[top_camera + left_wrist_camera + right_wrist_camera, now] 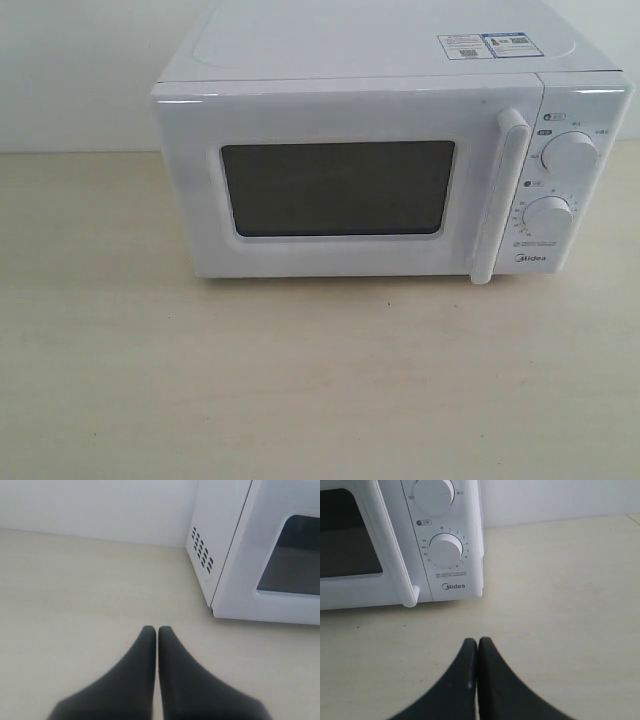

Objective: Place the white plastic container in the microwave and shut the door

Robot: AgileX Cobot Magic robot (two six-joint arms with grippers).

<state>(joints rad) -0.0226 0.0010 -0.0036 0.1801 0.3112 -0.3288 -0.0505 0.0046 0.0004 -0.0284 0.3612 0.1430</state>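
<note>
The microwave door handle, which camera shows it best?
The exterior view: the whole handle shows, top to bottom. The right wrist view cuts off its top, and the left wrist view misses it entirely.

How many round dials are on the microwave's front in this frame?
2. The upper dial sits right of the door handle; the lower dial is just beneath it, above the Midea logo. Both show fully, and none appears hidden.
</note>
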